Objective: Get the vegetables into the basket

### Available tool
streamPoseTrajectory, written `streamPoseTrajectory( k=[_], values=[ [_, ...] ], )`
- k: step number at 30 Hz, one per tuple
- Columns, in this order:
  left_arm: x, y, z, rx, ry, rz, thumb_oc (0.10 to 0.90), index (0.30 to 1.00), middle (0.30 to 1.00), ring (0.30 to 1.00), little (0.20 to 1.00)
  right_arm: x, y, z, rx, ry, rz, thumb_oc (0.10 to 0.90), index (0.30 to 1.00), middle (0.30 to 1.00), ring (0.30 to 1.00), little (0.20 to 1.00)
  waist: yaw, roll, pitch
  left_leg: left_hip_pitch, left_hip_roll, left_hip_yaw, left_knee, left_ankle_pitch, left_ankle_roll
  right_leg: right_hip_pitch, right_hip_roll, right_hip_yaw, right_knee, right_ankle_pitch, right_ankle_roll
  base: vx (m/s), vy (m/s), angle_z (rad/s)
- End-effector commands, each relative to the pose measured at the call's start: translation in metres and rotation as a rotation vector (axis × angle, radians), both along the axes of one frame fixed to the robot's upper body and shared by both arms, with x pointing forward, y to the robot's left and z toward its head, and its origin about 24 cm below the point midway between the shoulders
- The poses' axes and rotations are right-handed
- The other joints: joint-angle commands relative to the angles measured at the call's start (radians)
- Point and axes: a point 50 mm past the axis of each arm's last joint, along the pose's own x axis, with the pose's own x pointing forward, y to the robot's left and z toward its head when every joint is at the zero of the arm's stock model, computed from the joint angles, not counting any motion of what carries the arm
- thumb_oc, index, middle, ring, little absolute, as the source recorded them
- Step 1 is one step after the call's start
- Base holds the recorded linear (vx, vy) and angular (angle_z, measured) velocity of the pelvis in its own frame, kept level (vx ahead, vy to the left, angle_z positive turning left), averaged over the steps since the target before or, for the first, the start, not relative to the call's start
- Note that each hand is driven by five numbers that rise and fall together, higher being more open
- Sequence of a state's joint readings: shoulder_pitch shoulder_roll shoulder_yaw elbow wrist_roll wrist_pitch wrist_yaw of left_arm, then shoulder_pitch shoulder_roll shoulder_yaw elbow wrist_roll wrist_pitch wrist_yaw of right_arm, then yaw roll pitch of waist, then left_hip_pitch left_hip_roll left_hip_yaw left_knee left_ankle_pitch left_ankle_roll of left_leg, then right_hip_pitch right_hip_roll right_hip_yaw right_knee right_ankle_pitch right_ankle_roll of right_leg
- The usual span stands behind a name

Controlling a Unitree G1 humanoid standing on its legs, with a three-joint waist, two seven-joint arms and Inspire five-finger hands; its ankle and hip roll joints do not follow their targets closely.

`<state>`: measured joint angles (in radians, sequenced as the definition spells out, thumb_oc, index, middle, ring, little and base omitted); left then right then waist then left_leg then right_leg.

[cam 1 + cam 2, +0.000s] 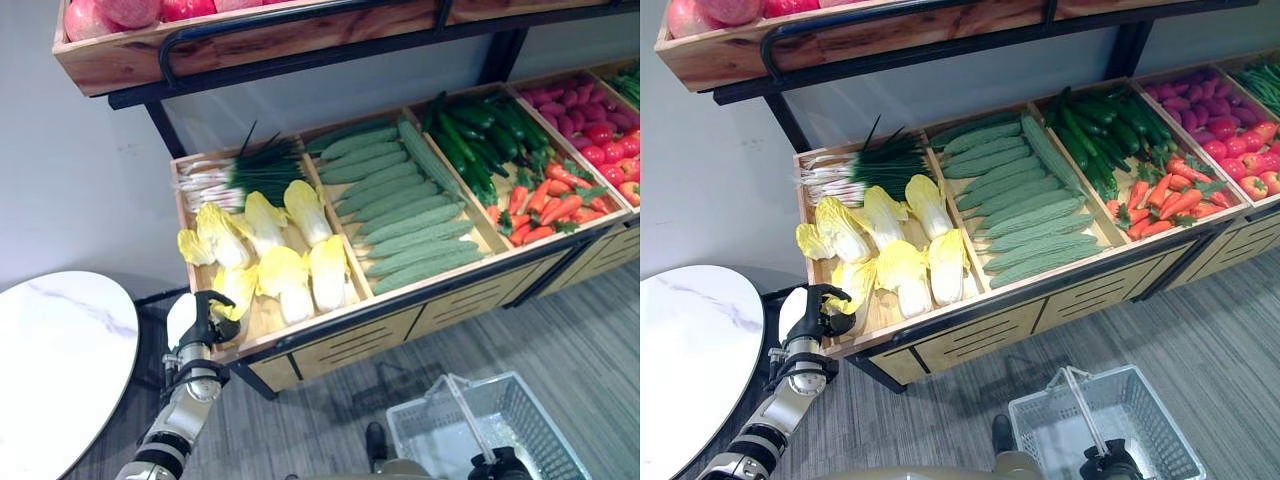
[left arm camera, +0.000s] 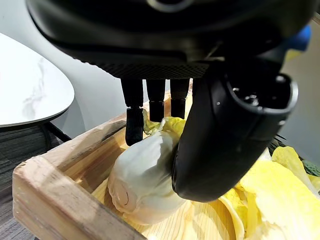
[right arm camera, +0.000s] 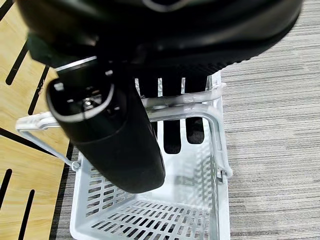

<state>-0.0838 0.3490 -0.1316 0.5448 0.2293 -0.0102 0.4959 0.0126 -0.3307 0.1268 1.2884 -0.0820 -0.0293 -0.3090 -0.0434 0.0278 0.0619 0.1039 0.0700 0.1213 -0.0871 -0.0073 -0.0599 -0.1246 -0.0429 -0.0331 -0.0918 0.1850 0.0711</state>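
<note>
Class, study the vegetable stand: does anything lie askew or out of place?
Yes: one bitter gourd lies slantwise across the neat stack of bitter gourds in its crate, crossing the others' direction. The cabbages lie loosely, but nothing has spilled.

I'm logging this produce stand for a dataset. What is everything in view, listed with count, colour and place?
Napa cabbages: several, yellow-white, leftmost crate, front.
Held cabbage: one, pale, at that crate's front corner.
Spring onions: a bunch, green-white, same crate, rear.
Bitter gourds: many, light green, second crate.
Cucumbers: many, dark green, third crate, rear.
Carrots: several, orange, third crate, front.
Red produce: many, fourth crate.
Red fruit: several, upper shelf.
Basket: one, pale grey plastic, above the floor.
Table: one, white marble, left.
Left robot hand: gripping the held cabbage.
Right robot hand: gripping the basket's handle.
</note>
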Motion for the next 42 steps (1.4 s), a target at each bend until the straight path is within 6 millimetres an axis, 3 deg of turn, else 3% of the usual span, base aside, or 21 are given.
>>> streamPoseTrajectory(
  k=[1, 6, 11, 16, 22, 25, 27, 28, 29, 30, 31, 33, 36, 42],
  values=[
    [0.01, 0.016, 0.025, 0.006, -0.163, 0.082, 0.408, 0.311, 0.311, 0.311, 0.311, 0.017, -0.002, 0.005, -0.04, -0.049, 0.046, 0.4, 0.3, 0.3, 0.3, 0.3, -0.013, -0.057, -0.002, -0.045, 0.038, -0.049, 0.0, -0.015, -0.034, 0.058, -0.086, -0.021, 0.005, -0.071, 0.092, 0.0, 0.0, 0.0],
    [0.018, 0.018, 0.098, -0.017, -0.566, 0.115, 0.4, 0.3, 0.3, 0.3, 0.3, 0.017, 0.004, 0.003, -0.035, -0.054, 0.055, 0.4, 0.3, 0.3, 0.3, 0.3, 0.001, -0.066, -0.003, -0.04, 0.036, -0.056, 0.0, -0.02, -0.033, 0.069, -0.091, -0.029, 0.005, -0.074, 0.091, 0.0, 0.0, 0.01],
    [0.007, 0.012, 0.13, -0.054, -0.733, 0.064, 0.4, 0.3, 0.3, 0.3, 0.3, 0.015, 0.007, 0.001, -0.026, -0.05, 0.055, 0.4, 0.3, 0.3, 0.3, 0.3, 0.01, -0.069, -0.003, -0.039, 0.033, -0.062, 0.0, -0.023, -0.031, 0.076, -0.095, -0.035, 0.005, -0.075, 0.091, 0.0, 0.005, 0.03],
    [-0.001, 0.0, 0.144, -0.128, -0.791, -0.056, 0.4, 0.3, 0.3, 0.3, 0.3, 0.017, 0.009, 0.001, -0.011, -0.055, 0.049, 0.4, 0.3, 0.3, 0.3, 0.3, 0.022, -0.071, 0.0, -0.043, 0.027, -0.072, 0.0, -0.022, -0.026, 0.078, -0.102, -0.04, 0.005, -0.073, 0.092, -0.01, 0.008, 0.05],
    [-0.008, -0.01, 0.149, -0.254, -0.791, -0.179, 0.4, 0.3, 0.3, 0.3, 0.3, 0.021, 0.01, 0.001, 0.001, -0.061, 0.052, 0.4, 0.3, 0.3, 0.3, 0.3, 0.029, -0.071, 0.004, -0.051, 0.018, -0.081, 0.0, -0.02, -0.02, 0.074, -0.107, -0.043, 0.005, -0.068, 0.093, -0.01, 0.01, 0.04],
    [-0.009, -0.025, 0.148, -0.692, -0.791, -0.318, 0.4, 0.3, 0.3, 0.3, 0.3, 0.023, 0.007, 0.002, 0.008, -0.055, 0.058, 0.4, 0.3, 0.3, 0.3, 0.3, 0.03, -0.069, 0.007, -0.056, 0.015, -0.084, 0.0, -0.013, -0.018, 0.07, -0.113, -0.046, 0.005, -0.062, 0.095, -0.02, 0.014, 0.01],
    [-0.008, -0.026, 0.145, -0.745, -0.778, -0.332, 0.4, 0.3, 0.3, 0.3, 0.3, 0.023, 0.006, 0.003, 0.009, -0.054, 0.062, 0.4, 0.3, 0.3, 0.3, 0.3, 0.029, -0.068, 0.007, -0.056, 0.014, -0.084, 0.0, -0.013, -0.018, 0.07, -0.113, -0.046, 0.005, -0.061, 0.095, 0.0, 0.0, 0.0],
    [-0.008, -0.034, 0.135, -0.959, -0.73, -0.376, 0.4, 0.3, 0.3, 0.3, 0.3, 0.024, 0.005, 0.003, 0.013, -0.047, 0.068, 0.4, 0.3, 0.3, 0.3, 0.3, 0.027, -0.068, 0.006, -0.056, 0.013, -0.084, 0.0, -0.013, -0.017, 0.069, -0.114, -0.045, 0.005, -0.06, 0.095, 0.0, 0.0, 0.0],
    [-0.008, -0.038, 0.132, -1.053, -0.727, -0.387, 0.4, 0.3, 0.3, 0.3, 0.3, 0.024, 0.005, 0.003, 0.02, -0.044, 0.071, 0.4, 0.3, 0.3, 0.3, 0.3, 0.026, -0.067, 0.005, -0.056, 0.013, -0.085, 0.0, -0.013, -0.016, 0.069, -0.114, -0.044, 0.005, -0.06, 0.095, 0.0, 0.0, 0.0],
    [-0.008, -0.038, 0.132, -1.054, -0.727, -0.387, 0.4, 0.3, 0.3, 0.3, 0.3, 0.024, 0.005, 0.003, 0.02, -0.043, 0.071, 0.4, 0.3, 0.3, 0.3, 0.3, 0.026, -0.067, 0.005, -0.055, 0.013, -0.085, 0.0, -0.013, -0.016, 0.069, -0.114, -0.044, 0.005, -0.06, 0.095, 0.0, 0.0, 0.0],
    [-0.008, -0.044, 0.125, -1.193, -0.702, -0.407, 0.4, 0.3, 0.3, 0.3, 0.3, 0.025, 0.005, 0.003, 0.027, -0.039, 0.082, 0.4, 0.3, 0.3, 0.3, 0.3, 0.025, -0.066, 0.003, -0.054, 0.012, -0.084, 0.0, -0.013, -0.015, 0.069, -0.114, -0.041, 0.005, -0.061, 0.095, 0.0, 0.0, 0.0],
    [-0.008, -0.048, 0.115, -1.289, -0.673, -0.396, 0.4, 0.3, 0.3, 0.3, 0.3, 0.025, 0.006, 0.003, 0.034, -0.036, 0.087, 0.4, 0.3, 0.3, 0.3, 0.3, 0.024, -0.068, 0.001, -0.052, 0.012, -0.082, 0.0, -0.014, -0.015, 0.069, -0.114, -0.039, 0.005, -0.061, 0.095, 0.0, 0.0, 0.0],
    [-0.008, -0.047, 0.1, -1.34, -0.628, -0.365, 0.4, 0.3, 0.3, 0.3, 0.3, 0.024, 0.006, 0.002, 0.041, -0.033, 0.091, 0.4, 0.3, 0.3, 0.3, 0.3, 0.022, -0.071, 0.0, -0.047, 0.011, -0.077, 0.0, -0.017, -0.013, 0.072, -0.113, -0.033, 0.005, -0.062, 0.095, 0.0, 0.005, -0.01],
    [-0.009, -0.046, 0.094, -1.368, -0.614, -0.355, 0.4, 0.3, 0.3, 0.3, 0.3, 0.022, 0.005, 0.002, 0.041, -0.027, 0.087, 0.4, 0.3, 0.3, 0.3, 0.3, 0.023, -0.076, 0.0, -0.038, 0.01, -0.074, 0.0, -0.021, -0.01, 0.078, -0.112, -0.028, 0.005, -0.064, 0.096, 0.0, 0.0, 0.0]
  ],
)
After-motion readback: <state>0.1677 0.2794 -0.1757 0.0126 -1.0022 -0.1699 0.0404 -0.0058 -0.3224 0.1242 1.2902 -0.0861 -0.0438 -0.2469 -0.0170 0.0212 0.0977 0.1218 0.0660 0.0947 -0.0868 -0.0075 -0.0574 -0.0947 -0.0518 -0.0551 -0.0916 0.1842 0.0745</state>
